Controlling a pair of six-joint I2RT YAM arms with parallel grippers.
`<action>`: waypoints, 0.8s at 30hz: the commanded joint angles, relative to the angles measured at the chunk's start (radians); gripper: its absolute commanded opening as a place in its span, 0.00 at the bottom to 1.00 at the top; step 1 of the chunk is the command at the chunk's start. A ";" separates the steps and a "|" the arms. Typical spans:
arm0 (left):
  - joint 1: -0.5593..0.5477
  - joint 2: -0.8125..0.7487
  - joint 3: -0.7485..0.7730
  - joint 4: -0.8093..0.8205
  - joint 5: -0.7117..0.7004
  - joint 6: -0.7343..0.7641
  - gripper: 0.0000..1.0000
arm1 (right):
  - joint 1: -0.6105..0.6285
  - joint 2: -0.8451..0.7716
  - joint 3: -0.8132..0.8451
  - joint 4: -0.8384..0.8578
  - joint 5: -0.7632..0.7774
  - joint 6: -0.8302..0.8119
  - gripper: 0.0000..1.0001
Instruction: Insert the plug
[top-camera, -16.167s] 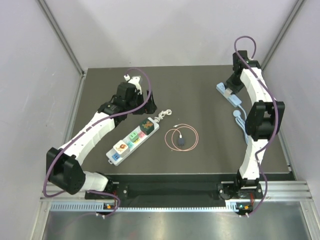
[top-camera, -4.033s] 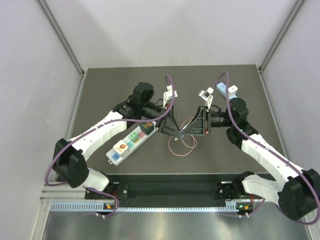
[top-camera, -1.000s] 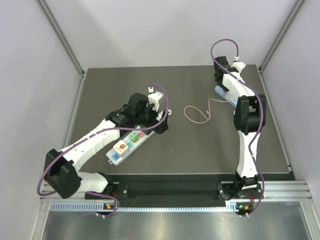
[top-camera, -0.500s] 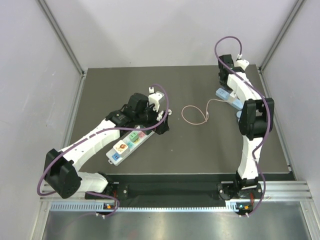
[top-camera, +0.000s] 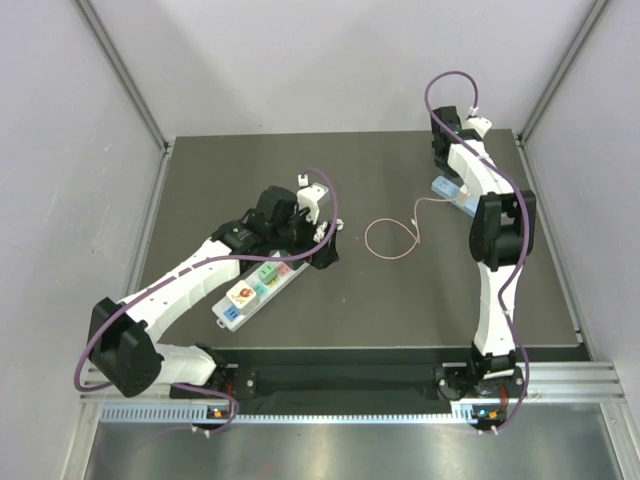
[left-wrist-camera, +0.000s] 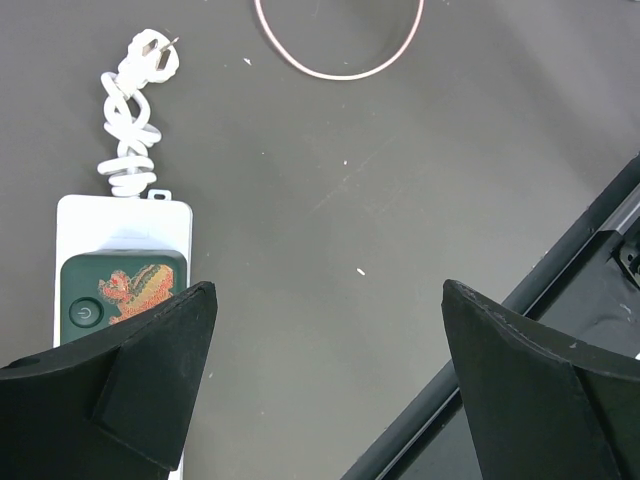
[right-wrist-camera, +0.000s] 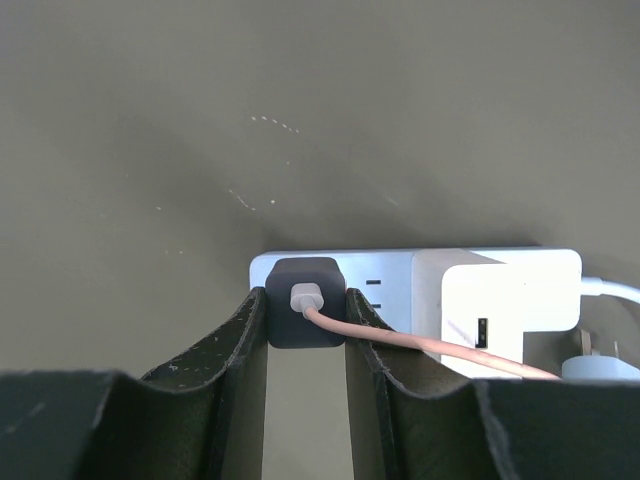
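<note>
My right gripper (right-wrist-camera: 305, 312) is shut on a dark square plug (right-wrist-camera: 305, 322) with a pink cable (right-wrist-camera: 420, 345) coming out of it. The plug is at the left end of a light blue power strip (right-wrist-camera: 390, 268). I cannot tell how deep it sits, if it is in at all. In the top view the right gripper (top-camera: 447, 168) is at the far right, over that strip (top-camera: 453, 193), and the pink cable loops on the mat (top-camera: 390, 238). My left gripper (left-wrist-camera: 330, 340) is open and empty, beside a white power strip (left-wrist-camera: 120, 225).
A white adapter (right-wrist-camera: 510, 295) occupies the blue strip next to the plug. The white strip with coloured sockets (top-camera: 258, 287) lies at mid-left, with its coiled white cord (left-wrist-camera: 130, 120) beyond it. The table's front rail (left-wrist-camera: 560, 290) runs near the left gripper.
The right wrist has shifted slightly over the blue strip with the plug held. The pink cable loop has slid a little farther back and to the right. The left arm has moved.
</note>
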 joint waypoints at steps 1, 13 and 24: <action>-0.006 -0.015 0.007 0.026 0.003 -0.011 0.98 | 0.005 0.013 0.067 -0.014 0.022 0.024 0.00; -0.007 -0.029 0.004 0.026 0.011 -0.014 0.98 | 0.014 0.048 0.061 -0.025 0.027 0.061 0.00; -0.007 -0.032 0.004 0.026 0.014 -0.017 0.98 | 0.014 0.043 0.006 -0.024 0.039 0.080 0.00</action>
